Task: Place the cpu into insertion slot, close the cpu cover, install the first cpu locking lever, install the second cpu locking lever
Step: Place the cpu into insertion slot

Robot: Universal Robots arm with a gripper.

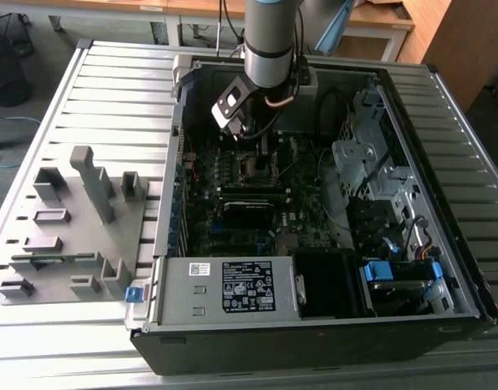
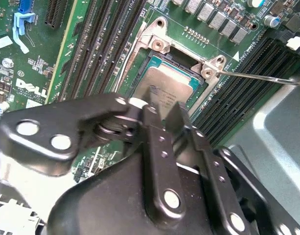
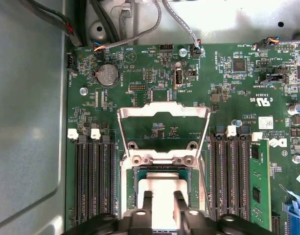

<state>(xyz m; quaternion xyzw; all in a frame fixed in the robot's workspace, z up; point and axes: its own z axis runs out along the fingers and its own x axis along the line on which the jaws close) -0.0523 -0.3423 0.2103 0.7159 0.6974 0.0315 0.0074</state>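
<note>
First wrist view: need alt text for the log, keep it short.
The gripper hangs over the cpu, fingers slightly apart, with the cpu lying in its socket on a green motherboard. The metal cpu cover is flipped open off the socket, and black memory slots run along both sides.

Open cpu cover [image 3: 163, 110]; end effector [image 3: 162, 197] poised over cpu [image 3: 162, 183].

Soft room light, white glare on the cpu [image 3: 162, 186] just beneath the claw [image 3: 163, 195], pale sheen on the chassis wall [image 3: 27, 122] beside it, computer case [image 1: 273, 353] interior around the claw dim, shadowed.
</note>
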